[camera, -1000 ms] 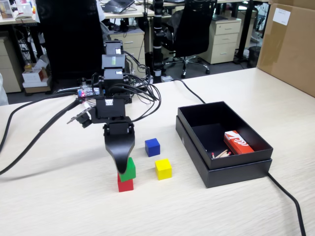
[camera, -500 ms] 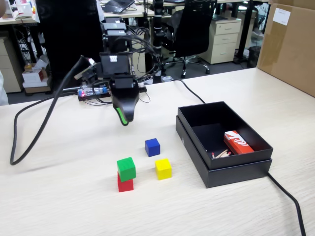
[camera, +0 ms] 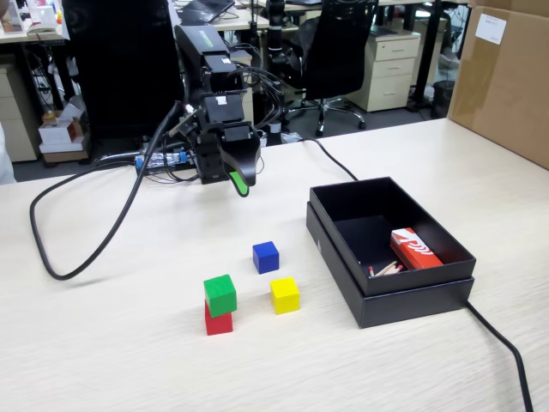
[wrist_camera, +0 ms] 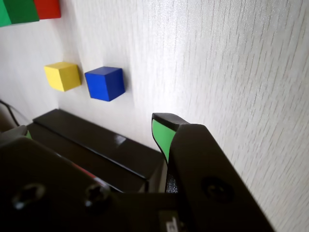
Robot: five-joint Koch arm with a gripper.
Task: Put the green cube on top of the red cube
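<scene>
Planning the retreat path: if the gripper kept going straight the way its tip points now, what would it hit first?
Probably bare table. The gripper points down and slightly forward, short of the blue cube; the stacked green cube lies farther off. Depth is uncertain.

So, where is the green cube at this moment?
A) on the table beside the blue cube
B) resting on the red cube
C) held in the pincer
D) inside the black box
B: in the fixed view the green cube sits on top of the red cube, while the pincer is raised well away from the stack and holds nothing.
</scene>
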